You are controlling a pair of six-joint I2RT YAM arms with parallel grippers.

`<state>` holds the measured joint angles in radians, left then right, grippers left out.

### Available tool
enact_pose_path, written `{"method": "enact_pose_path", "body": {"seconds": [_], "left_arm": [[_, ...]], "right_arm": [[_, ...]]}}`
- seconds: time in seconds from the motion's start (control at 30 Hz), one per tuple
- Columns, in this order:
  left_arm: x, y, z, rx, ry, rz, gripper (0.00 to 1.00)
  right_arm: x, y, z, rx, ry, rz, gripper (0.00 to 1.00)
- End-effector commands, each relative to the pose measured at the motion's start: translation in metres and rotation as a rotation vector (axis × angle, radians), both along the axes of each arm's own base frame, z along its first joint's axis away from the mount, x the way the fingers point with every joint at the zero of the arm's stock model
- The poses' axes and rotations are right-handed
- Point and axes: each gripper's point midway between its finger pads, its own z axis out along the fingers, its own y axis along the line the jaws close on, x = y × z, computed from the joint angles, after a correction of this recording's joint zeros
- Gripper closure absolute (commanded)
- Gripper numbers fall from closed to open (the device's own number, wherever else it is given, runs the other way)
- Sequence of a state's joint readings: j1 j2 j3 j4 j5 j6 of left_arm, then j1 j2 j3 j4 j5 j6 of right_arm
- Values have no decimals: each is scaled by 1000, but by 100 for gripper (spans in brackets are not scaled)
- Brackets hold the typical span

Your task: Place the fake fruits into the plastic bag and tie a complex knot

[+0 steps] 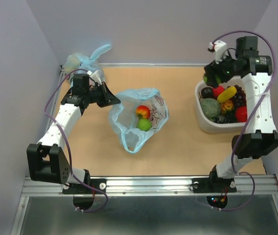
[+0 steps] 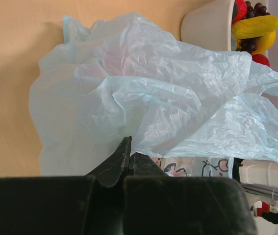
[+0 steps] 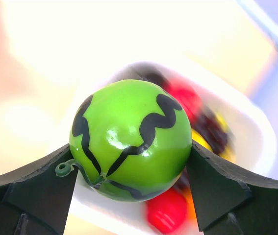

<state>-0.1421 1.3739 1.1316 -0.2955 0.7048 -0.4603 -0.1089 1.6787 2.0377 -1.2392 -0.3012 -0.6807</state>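
The light-blue plastic bag [image 1: 129,120] lies open mid-table with a red-yellow apple [image 1: 142,111] and a green fruit [image 1: 144,124] inside. My left gripper [image 1: 115,100] is shut on the bag's rim at its left side; in the left wrist view the fingers [image 2: 121,159] pinch the crumpled film [image 2: 153,98]. My right gripper [image 1: 208,78] is shut on a small green watermelon with black stripes [image 3: 131,139], held above the back left corner of the fruit tub. No knot shows.
A white tub [image 1: 206,123] at the right holds a banana [image 1: 226,93], grapes [image 1: 239,96], red fruits and a grey-green one. A smaller light-blue bag [image 1: 82,61] sits at the back left corner. Grey walls close in the table.
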Motion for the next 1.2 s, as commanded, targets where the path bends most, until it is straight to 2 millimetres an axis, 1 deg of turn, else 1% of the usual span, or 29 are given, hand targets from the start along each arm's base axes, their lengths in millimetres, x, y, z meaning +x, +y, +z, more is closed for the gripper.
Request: {"method": "enact_pose_path", "body": {"seconds": [0.0,0.07,0.1,0.17,0.2,0.27,0.3,0.33,0.37,0.4,0.5,0.53,0.63,0.67,0.7,0.77,0.8,0.87,0.9,0.97,1.03,1.07,1.13,1.17], "left_arm": [[6,-1,19,-12,-65,-13,100],[6,-1,17,-15,-60,-12,100],[6,-1,18,-16,-60,-11,100],[5,-1,17,-17,-58,-8,100],[6,0,18,-20,-58,-7,100],[7,-2,19,-26,-63,-6,100],[8,-2,18,-32,-56,-3,100],[9,-3,21,-38,-61,-3,100],[10,-3,22,-38,-64,0,100],[11,-3,23,-37,-71,3,100],[10,-3,23,-39,-68,2,100],[10,-3,23,-39,-69,2,100],[9,-3,23,-46,-64,4,100],[9,-3,22,-47,-64,3,100],[9,-3,22,-47,-64,3,100],[10,-4,23,-48,-67,1,100],[10,-3,23,-49,-66,4,100],[11,-3,22,-53,-61,6,100],[12,-2,21,-54,-56,9,100],[14,-2,20,-62,-46,15,100],[17,0,19,-68,-44,22,100],[19,0,21,-74,-41,30,100],[23,1,20,-83,-32,37,100],[26,3,20,-84,-32,42,100]], "right_arm": [[-51,145,30,292,80,269,45],[-64,186,39,382,103,318,46],[-72,216,48,411,85,388,46],[-86,245,56,467,106,450,48],[-98,268,57,474,116,513,48],[-112,287,50,478,163,558,48],[-124,300,44,479,195,602,48],[-130,307,33,476,237,622,48],[-137,315,27,474,262,648,48],[-139,320,21,465,278,665,48],[-136,328,11,445,296,689,48],[-129,332,4,433,303,691,48],[-117,339,-5,418,293,685,48],[-108,341,-14,399,291,669,44],[-96,346,-13,398,245,657,39],[-76,347,-20,372,199,595,27],[-53,347,-24,332,128,536,15],[-28,342,-26,292,58,437,1],[-18,345,-24,288,36,426,0],[-5,347,-20,280,1,400,0],[2,352,-16,288,-13,398,0],[0,354,-15,294,-13,414,0],[-10,354,-9,303,-3,461,0],[-23,354,3,311,-14,539,0]]}}
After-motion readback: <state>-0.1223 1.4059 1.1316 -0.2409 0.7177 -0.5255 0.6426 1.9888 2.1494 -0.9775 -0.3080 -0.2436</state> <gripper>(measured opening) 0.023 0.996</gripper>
